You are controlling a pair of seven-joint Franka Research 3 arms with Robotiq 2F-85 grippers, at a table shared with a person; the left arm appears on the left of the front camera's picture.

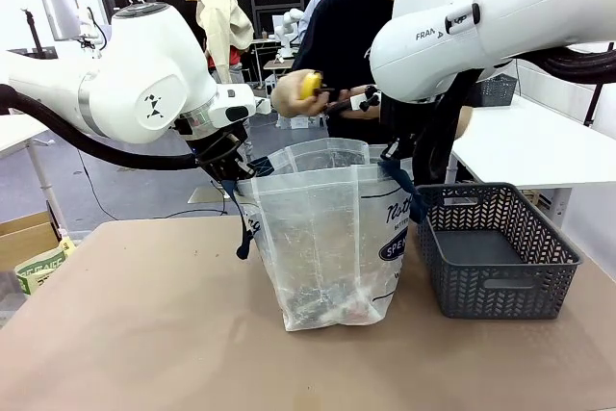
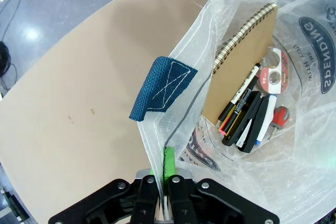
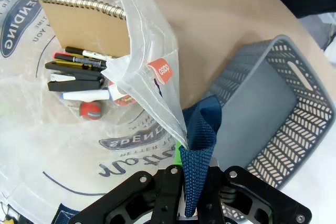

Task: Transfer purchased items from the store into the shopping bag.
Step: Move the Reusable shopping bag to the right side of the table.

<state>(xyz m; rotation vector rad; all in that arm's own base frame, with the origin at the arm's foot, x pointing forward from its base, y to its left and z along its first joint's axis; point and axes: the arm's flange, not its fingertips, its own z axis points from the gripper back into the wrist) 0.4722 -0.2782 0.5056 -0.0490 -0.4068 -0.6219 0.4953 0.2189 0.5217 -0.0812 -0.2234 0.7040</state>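
The clear shopping bag (image 1: 332, 238) stands open mid-table. My left gripper (image 2: 164, 169) is shut on its left rim beside a navy strap (image 2: 163, 87). My right gripper (image 3: 190, 174) is shut on the opposite rim and its navy strap (image 3: 202, 129). Both hold the mouth apart. On the bag's bottom lie a spiral notebook (image 2: 247, 61), a tape roll (image 2: 273, 74), markers (image 2: 239, 100), a black stapler (image 2: 252, 124) and a small red item (image 2: 282, 115). The dark grey basket (image 1: 496, 252) to the bag's right looks empty. A person's hand (image 1: 289, 93) holds a yellow item (image 1: 310, 84) above the bag.
The person stands at the far side behind the bag. Bare tan table (image 1: 135, 334) lies left of and in front of the bag. A white table (image 1: 529, 146) stands beyond the basket. Boxes (image 1: 38, 262) sit on the floor at the left.
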